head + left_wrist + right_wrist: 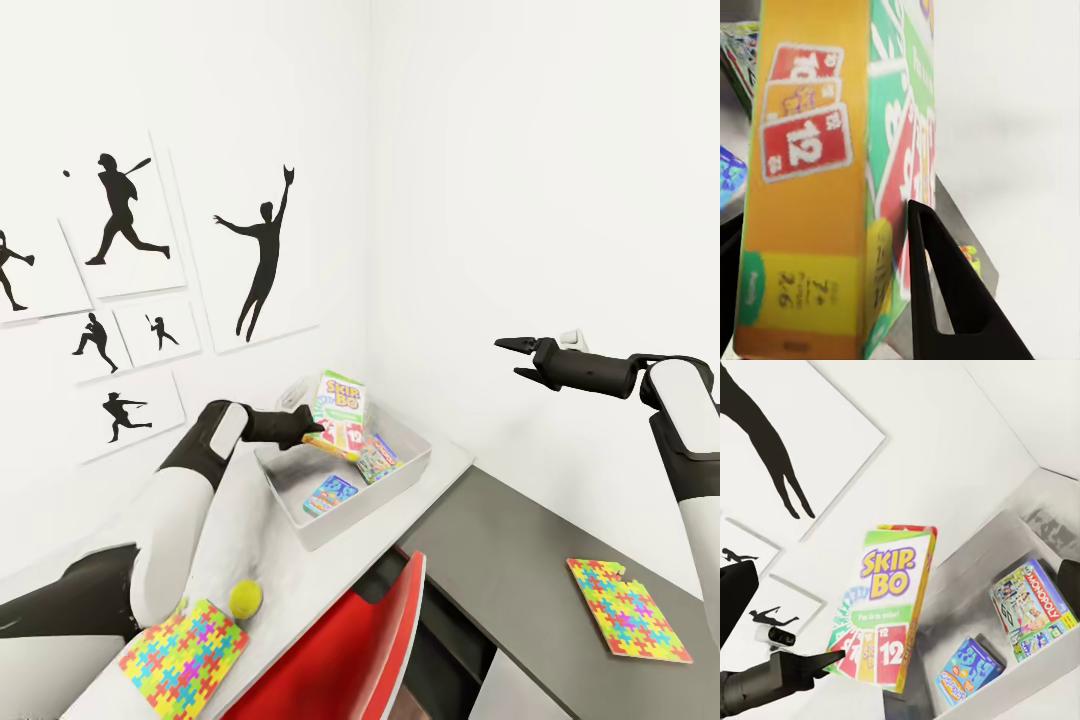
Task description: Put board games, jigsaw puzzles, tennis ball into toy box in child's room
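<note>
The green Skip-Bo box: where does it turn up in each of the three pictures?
Head view: the Skip-Bo box stands upright near the middle, held by the left end effector above the grey toy box.
Left wrist view: close up, its orange side and green face between the two dark fingers.
Right wrist view: centre-left, front face showing.
Shared landmark: the toy box holding two other game boxes, in the head and right wrist views.

Head view: you look down at the room corner. Left wrist view: pressed close against the green board game. Right wrist view: farther off, sharing that game and the toy box.
</note>
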